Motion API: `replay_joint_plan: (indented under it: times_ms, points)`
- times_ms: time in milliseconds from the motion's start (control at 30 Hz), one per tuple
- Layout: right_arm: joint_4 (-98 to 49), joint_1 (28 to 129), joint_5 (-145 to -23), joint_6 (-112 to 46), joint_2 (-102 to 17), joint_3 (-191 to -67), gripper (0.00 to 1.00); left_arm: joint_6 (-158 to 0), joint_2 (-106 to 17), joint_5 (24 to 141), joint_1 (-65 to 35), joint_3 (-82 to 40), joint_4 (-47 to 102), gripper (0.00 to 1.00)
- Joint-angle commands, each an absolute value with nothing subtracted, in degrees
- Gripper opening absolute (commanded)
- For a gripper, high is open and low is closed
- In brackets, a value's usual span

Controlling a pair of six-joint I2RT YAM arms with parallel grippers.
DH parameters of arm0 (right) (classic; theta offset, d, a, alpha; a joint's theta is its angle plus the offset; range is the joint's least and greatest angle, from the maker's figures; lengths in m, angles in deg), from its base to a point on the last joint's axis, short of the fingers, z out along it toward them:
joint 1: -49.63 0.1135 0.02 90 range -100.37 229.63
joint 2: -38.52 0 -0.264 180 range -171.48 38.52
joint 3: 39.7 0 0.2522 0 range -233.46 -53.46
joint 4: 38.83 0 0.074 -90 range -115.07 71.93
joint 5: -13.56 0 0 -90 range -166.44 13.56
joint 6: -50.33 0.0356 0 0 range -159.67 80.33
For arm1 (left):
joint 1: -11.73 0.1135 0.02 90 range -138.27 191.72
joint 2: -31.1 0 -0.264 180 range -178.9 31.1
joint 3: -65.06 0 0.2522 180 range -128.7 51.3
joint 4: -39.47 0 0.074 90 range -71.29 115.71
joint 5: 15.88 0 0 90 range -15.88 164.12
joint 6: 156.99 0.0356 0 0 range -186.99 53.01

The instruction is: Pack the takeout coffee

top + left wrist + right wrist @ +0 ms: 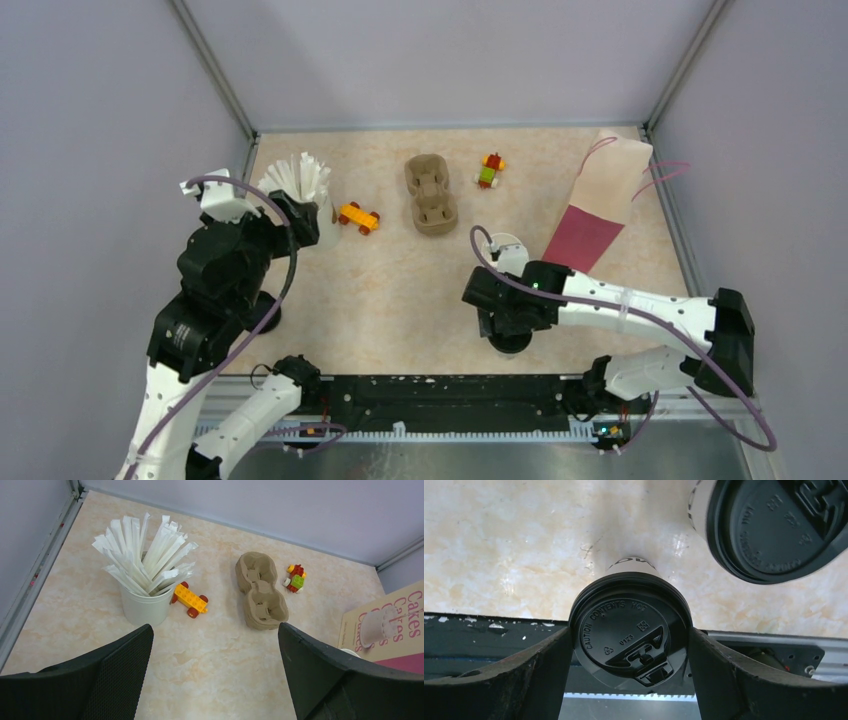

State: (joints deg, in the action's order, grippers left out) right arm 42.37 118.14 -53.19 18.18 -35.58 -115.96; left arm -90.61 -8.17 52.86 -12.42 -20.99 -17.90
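The right gripper (630,642) is holding a lidded cup (626,622), one finger pressing each side of the black lid's rim. This cup is standing upright on the table (400,300) at its near edge, right of centre, just beside the black rail where the arms are mounted. A second cup (774,525), also wearing a black lid, is standing near it, a little farther from the arms and towards a pink and beige paper bag (390,625) printed with the word Cakes; the bag is standing upright on the right side. The left gripper (215,630) is hovering over the left side of the table with its jaws spread wide and nothing held between them. Beyond it, a white pot of wrapped sticks (145,605) is standing near the left wall, with a yellow toy car (190,600) just beside it. A brown two-hole tray (261,597) is lying mid-table, and a small red and green toy (296,578) is sitting just beside its far end.
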Motion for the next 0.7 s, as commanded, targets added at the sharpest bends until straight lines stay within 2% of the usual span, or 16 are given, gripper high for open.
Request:
replay_joint_plan:
  times_ms: [0, 300, 667]
  points:
    - [47.6, 116.3, -50.0, 25.0, -33.2, -114.0, 0.79, -89.9, -8.0, 53.6, -12.7, -20.2, -14.8, 0.99]
    - [46.7, 114.0, -50.6, 26.0, -30.5, -110.3, 0.79, -90.5, -7.7, 54.4, -13.7, -18.0, -14.3, 0.99]
    - [42.6, 114.0, -51.8, 24.1, -32.6, -106.7, 0.8, -93.8, -7.9, 57.4, -14.3, -15.8, -12.8, 0.99]
